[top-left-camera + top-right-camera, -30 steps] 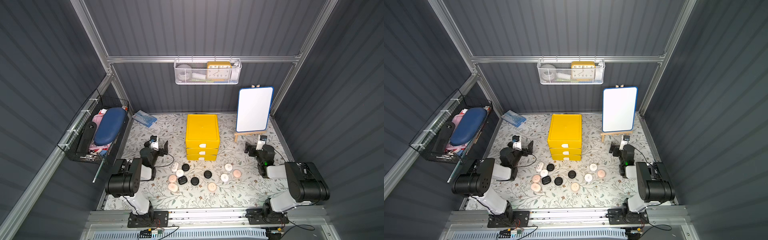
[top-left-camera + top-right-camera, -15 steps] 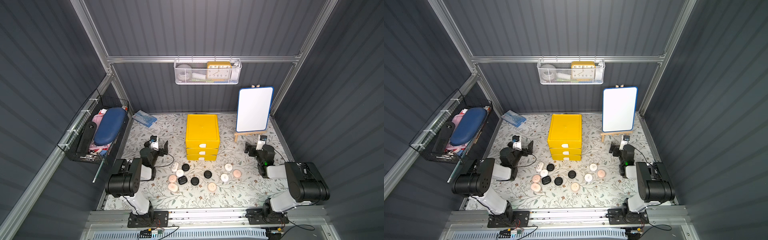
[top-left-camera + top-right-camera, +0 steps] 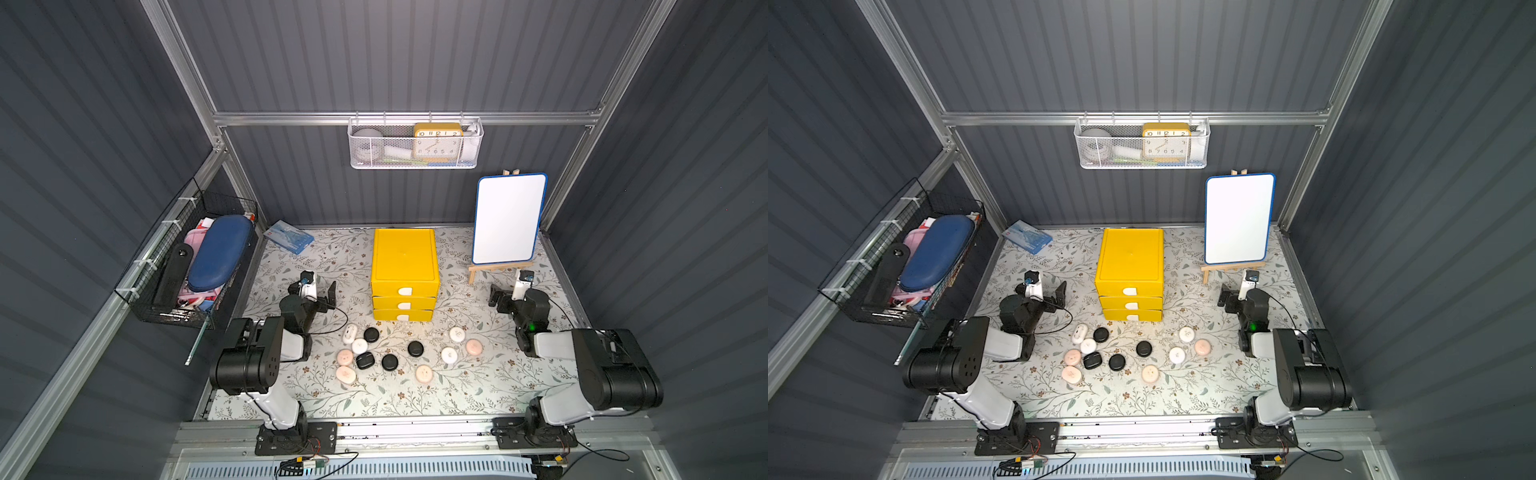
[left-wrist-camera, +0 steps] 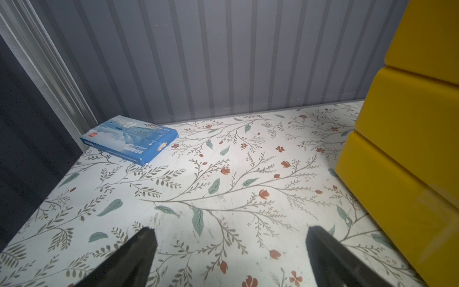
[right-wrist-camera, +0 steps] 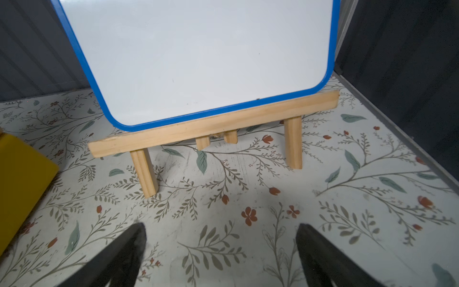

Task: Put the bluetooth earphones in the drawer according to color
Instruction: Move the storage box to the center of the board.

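Both top views are filled by a table covered in a floral cloth and walled in by grey panels. At its middle rear a yellow drawer unit is stood, with its three stacked drawers all shut and their fronts turned toward the robot. To the right of it a blue-framed whiteboard is propped on a small wooden easel. The two arms are folded low at either side of the unit. The left gripper is pointed toward the back wall beside the unit's left flank, and the right gripper is pointed at the easel's feet. Both sets of jaws are spread wide and nothing is grasped; only bare cloth is seen between the fingers in the wrist views. A flat blue box is laid in the far left corner. The bluetooth earphones are scattered on the cloth near the front of the drawer unit. They are placed between the two arms, nearer the robot's bases than either gripper, and well apart from both sets of jaws. Twelve are counted: four black cases toward the middle, with four white cases and four pale pink cases spread to either side.
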You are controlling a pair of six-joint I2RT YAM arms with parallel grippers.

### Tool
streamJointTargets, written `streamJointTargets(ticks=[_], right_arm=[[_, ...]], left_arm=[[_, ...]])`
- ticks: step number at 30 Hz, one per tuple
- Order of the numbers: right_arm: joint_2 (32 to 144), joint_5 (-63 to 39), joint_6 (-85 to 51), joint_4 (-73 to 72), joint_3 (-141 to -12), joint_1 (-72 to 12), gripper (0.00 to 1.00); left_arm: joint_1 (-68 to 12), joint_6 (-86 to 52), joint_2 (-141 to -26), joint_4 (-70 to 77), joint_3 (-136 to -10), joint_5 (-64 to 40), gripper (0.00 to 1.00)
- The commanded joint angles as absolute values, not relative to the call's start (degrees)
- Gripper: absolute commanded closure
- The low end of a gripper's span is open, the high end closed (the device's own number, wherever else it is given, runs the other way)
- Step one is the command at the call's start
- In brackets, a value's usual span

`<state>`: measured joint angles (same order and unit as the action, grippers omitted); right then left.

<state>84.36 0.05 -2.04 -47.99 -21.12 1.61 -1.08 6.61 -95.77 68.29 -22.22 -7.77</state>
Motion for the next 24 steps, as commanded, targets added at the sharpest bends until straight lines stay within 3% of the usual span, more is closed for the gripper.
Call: streamJointTargets(ticks=[1, 6, 18, 20, 24], right_arm=[[76.7, 0.9, -0.1, -39.5, -23.3, -0.2, 0.01], [65.6, 1.6, -4.6, -29.0, -25.2, -2.1, 0.01], [45.7, -1.9, -36.5, -0.1, -30.8, -1.9, 0.01], [43.7, -6.1, -39.1, -3.1, -28.8, -1.2, 0.01], [45.1, -18.3, -41.5, -8.1, -30.2, -1.0, 0.01]], left_arm=[[-0.9, 6.3, -89.6, 56.6, -27.5, -9.6, 0.01], [-0.9, 2.0, -84.4, 48.2, -31.3, -12.9, 0.01], [-1.0, -16.0, -73.2, 31.1, -42.2, -34.1, 0.01], [-0.9, -17.7, -71.3, 34.4, -40.2, -39.1, 0.01], [-0.8, -28.4, -69.7, 32.1, -39.4, -32.3, 0.01]])
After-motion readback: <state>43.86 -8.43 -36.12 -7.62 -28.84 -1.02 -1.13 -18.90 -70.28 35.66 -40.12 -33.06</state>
